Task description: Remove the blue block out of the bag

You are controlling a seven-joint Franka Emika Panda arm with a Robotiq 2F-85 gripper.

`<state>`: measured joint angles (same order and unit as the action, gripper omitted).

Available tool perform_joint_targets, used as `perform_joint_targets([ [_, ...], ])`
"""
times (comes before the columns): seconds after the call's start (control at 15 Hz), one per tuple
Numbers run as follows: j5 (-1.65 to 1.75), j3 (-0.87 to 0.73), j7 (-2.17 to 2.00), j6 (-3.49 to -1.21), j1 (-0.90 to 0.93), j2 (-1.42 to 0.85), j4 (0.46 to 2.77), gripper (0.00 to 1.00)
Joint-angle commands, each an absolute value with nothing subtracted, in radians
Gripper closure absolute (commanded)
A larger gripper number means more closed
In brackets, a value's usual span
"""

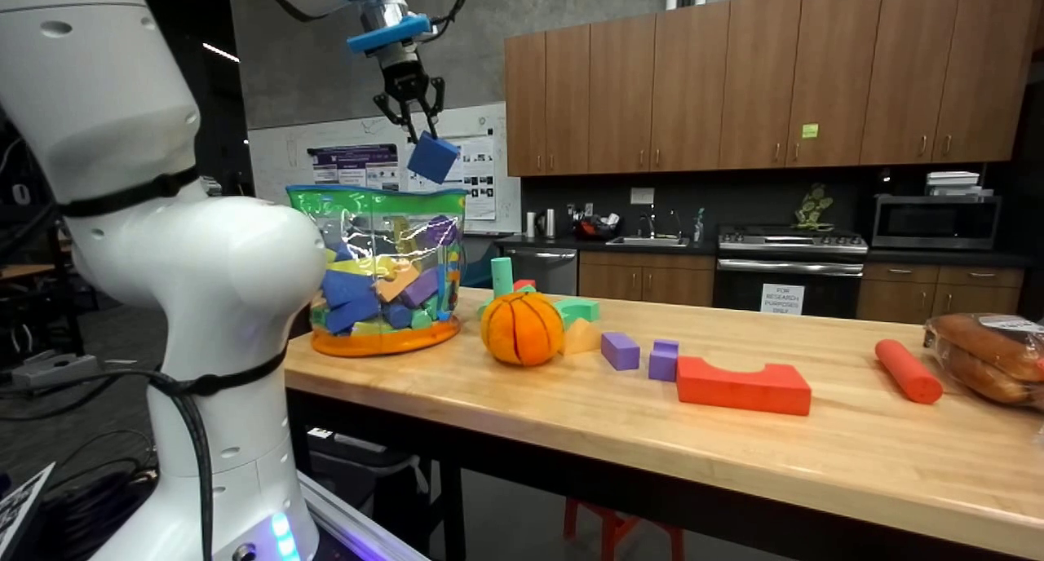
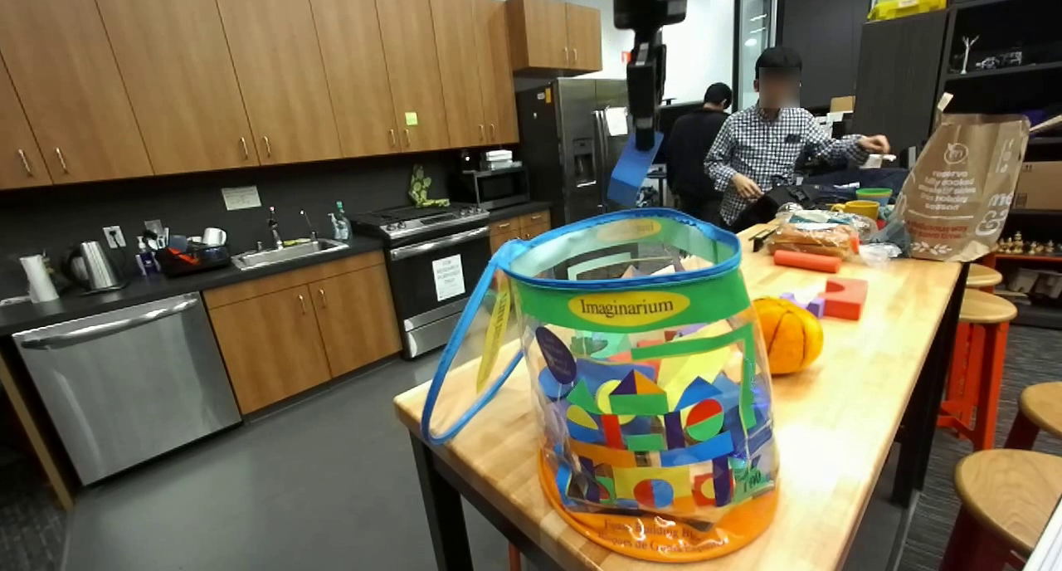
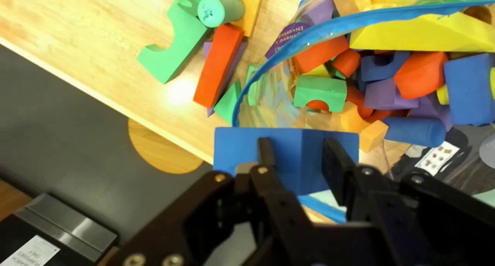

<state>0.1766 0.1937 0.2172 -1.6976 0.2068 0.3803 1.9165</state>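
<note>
blue block (image 1: 433,158): hangs in midair, tilted, up out of the bag (image 2: 639,405). Just above the blue rim (image 3: 379,19) in both exterior views, and covers part of that rim in the wrist view. Honestly can't tell if straight over the bag or a bit past the rim.
hand (image 1: 423,135): points down, closed in on the blue block, with just enough gap left for the grip. Pinches near the top corner in an exterior view.
bag: stands upright at one end of the surface (image 1: 856,455), pretty much right by the short edge. Clear sides, green band up top, orange base, crammed with mixed blocks (image 3: 421,74).
orange ball (image 1: 522,329): sits near the bag, set in from the long edges.
green blocks (image 1: 577,309): bunch up over toward the kitchen-side long edge, with a green cylinder (image 1: 502,276) on end in the mix.
purple blocks (image 1: 621,351): lie close together past the orange ball.
red block (image 1: 744,386): lies just beside a purple one, nearer the opposite long edge.
red cylinder (image 1: 908,371): lies on its side, well apart from the bag, next to some wrapped bread (image 1: 983,353).
paper sack (image 2: 954,197): stands by the far right corner in an exterior view.
</note>
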Motion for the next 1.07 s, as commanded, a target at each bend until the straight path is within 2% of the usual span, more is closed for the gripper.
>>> perform_joint_targets([
  [0.0, 0.227, 0.188, 0.136, -1.745, 0.178, 0.46, 1.934, 0.89],
  [0.53, 0.231, 0.084, -0.007, -1.88, 0.066, 0.553, 2.101, 0.89],
  [1.0, 0.23, 0.0, -0.078, -2.035, -0.05, 0.498, 2.23, 0.89],
])
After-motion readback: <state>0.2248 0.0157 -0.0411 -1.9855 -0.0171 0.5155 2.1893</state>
